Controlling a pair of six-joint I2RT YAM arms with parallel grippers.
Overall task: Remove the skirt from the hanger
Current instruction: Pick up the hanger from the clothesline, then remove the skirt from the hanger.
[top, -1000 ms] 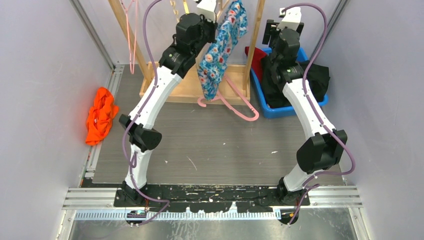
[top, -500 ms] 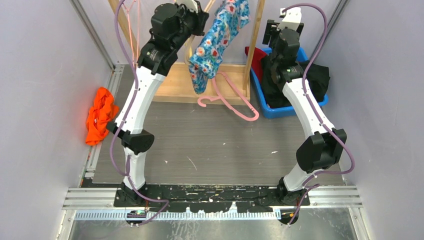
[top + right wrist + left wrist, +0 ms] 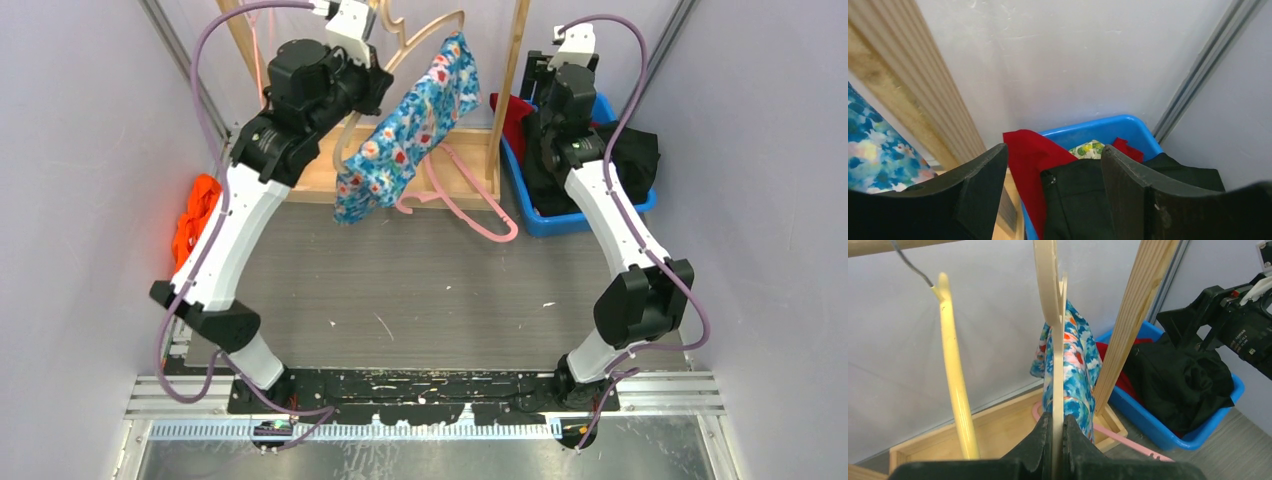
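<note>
The skirt (image 3: 405, 130) is blue floral cloth, draped over a cream hanger (image 3: 425, 32) and trailing down to the left over the wooden rack base. My left gripper (image 3: 375, 82) is raised high at the back, shut on the hanger. In the left wrist view the jaws (image 3: 1057, 416) pinch the hanger's thin edge (image 3: 1057, 365), with the skirt (image 3: 1075, 370) hanging just beyond. My right gripper (image 3: 540, 70) hovers over the blue bin, open with nothing between its fingers (image 3: 1053, 150). A corner of the skirt (image 3: 878, 155) shows at the left of the right wrist view.
A wooden rack with upright posts (image 3: 515, 70) stands at the back. A pink hanger (image 3: 470, 205) lies by its base. The blue bin (image 3: 570, 222) at the right holds black and red clothes. An orange garment (image 3: 195, 225) lies at the left wall. A yellow hanger (image 3: 955, 385) hangs beside my left gripper.
My left arm has swung left, carrying the hanger with it. The skirt's lower end has swung out leftward, so it now stretches diagonally. The right arm has barely moved.
</note>
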